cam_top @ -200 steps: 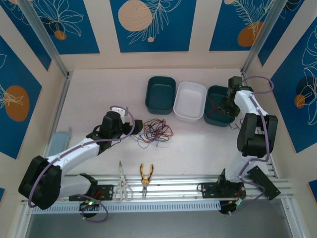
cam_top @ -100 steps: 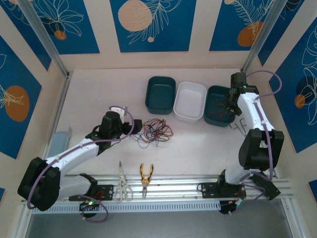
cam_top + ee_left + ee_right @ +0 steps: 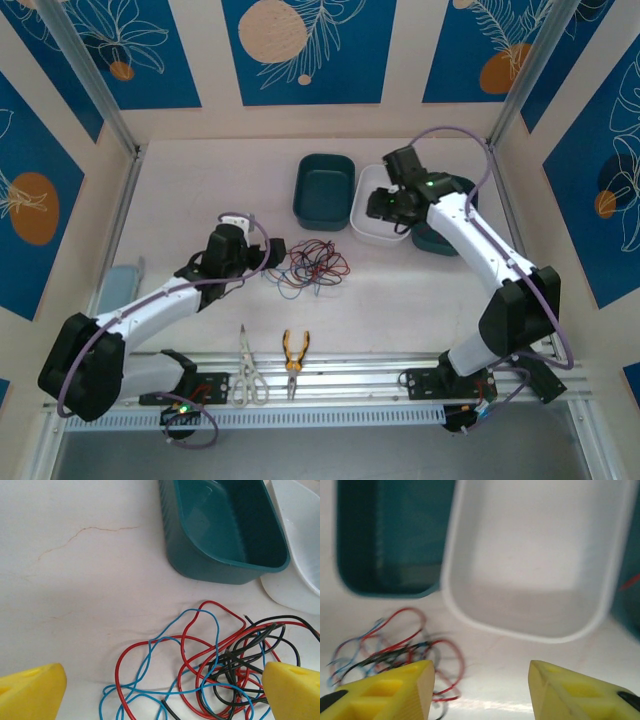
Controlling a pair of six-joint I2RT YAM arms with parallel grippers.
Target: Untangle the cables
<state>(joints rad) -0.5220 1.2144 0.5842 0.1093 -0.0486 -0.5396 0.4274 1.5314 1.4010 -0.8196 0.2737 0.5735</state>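
**Fingers released on both arms; right arm swung in from the far-right bin**

Left gripper (image 3: 276, 252): its yellow fingers (image 3: 31, 692) stand wide apart and grasp nothing. I hold them just left of the cables (image 3: 311, 264), which lie loose on the table (image 3: 200, 190) at centre, on the near side of the bins. In the left wrist view the red, blue and black wires cross between the two tips, densest toward the right.

Right gripper (image 3: 384, 205): parted and empty. A second ago this arm hung over the right teal bin (image 3: 440, 245). It has since swept left and now sits above the white bin (image 3: 372, 237), its camera looking past the rim to the tangle. The left arm has hardly moved.

A red streak at the right edge of the right wrist view may be a wire lying in the right teal bin, but blur keeps me from being sure.

I read the sweep as the right arm heading for another strand. The knot is not yet undone, and both grippers are free to take opposite sides.
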